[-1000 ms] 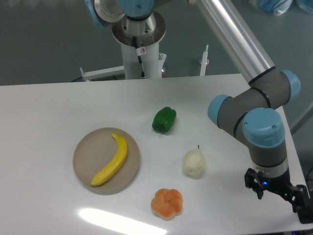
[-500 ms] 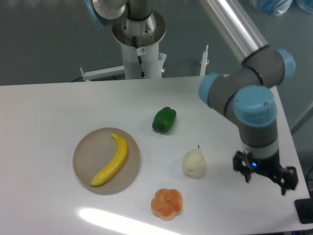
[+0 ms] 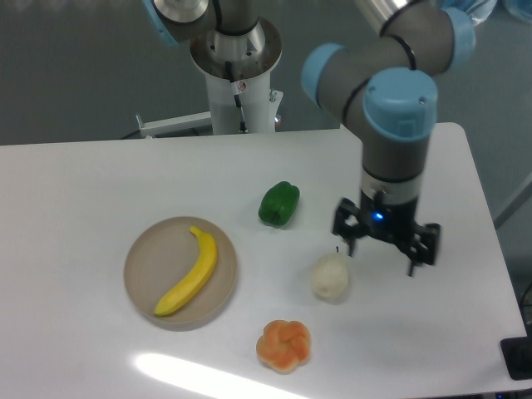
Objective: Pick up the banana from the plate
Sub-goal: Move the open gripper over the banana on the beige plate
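The banana (image 3: 188, 271) lay on the plate (image 3: 146, 255) at the left of the table (image 3: 83, 191), its stem at the far end and its body running near-left across the plate's middle. Neither it nor the plate had shifted from where they were a second before.

The other things were likewise unmoved: a green pepper (image 3: 278, 204) beyond and to the right of the plate, a whitish pear (image 3: 330, 277) further right and nearer, and an orange, lobed fruit (image 3: 283, 345) near the front edge.

What had changed was the arm. A second earlier its gripper had hung by the table's near right corner; half a second earlier it had drawn left and farther back; now the gripper (image 3: 386, 247) stood just right of the pear, over the table, well apart from the banana. The arm's wrist and elbow joints had swung leftward with it, so that they now stood above the table's far right part.

The jaws stood spread, with nothing between them. The left finger (image 3: 344, 235) seemed close to the pear's stem but did not touch it, though from this one view it was hard to tell how high it was.
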Tool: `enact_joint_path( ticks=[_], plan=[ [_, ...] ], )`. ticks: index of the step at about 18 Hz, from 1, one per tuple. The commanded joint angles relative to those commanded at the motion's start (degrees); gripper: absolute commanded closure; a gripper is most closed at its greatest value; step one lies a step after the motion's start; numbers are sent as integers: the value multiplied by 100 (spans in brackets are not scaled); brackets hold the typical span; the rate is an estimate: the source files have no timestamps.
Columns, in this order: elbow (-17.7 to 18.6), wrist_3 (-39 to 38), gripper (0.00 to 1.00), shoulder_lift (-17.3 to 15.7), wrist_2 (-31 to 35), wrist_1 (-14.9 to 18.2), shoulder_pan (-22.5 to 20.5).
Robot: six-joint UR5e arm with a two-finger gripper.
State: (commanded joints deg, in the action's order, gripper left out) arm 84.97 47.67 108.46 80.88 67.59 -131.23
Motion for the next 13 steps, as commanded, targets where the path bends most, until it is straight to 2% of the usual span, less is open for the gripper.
enact_joint_path(
  ticks=[2, 4, 6, 8, 9, 10, 12, 13],
  plan=[
    [352, -458, 0, -254, -133, -44, 123],
    [546, -775, 0, -282, -134, -70, 456],
    [722, -1161, 0, -282, -116, -306, 720],
    [1090, -1470, 0, -255, -98, -867, 1010],
    [1422, -1567, 0, -238, -81, -1366, 1133],
    [1617, -1594, 0, -220, -72, -1658, 1221],
    [1995, -1620, 0, -168, -55, -2046, 1319],
    [2049, -1646, 0, -141, -11, -2074, 1354]
  ],
)
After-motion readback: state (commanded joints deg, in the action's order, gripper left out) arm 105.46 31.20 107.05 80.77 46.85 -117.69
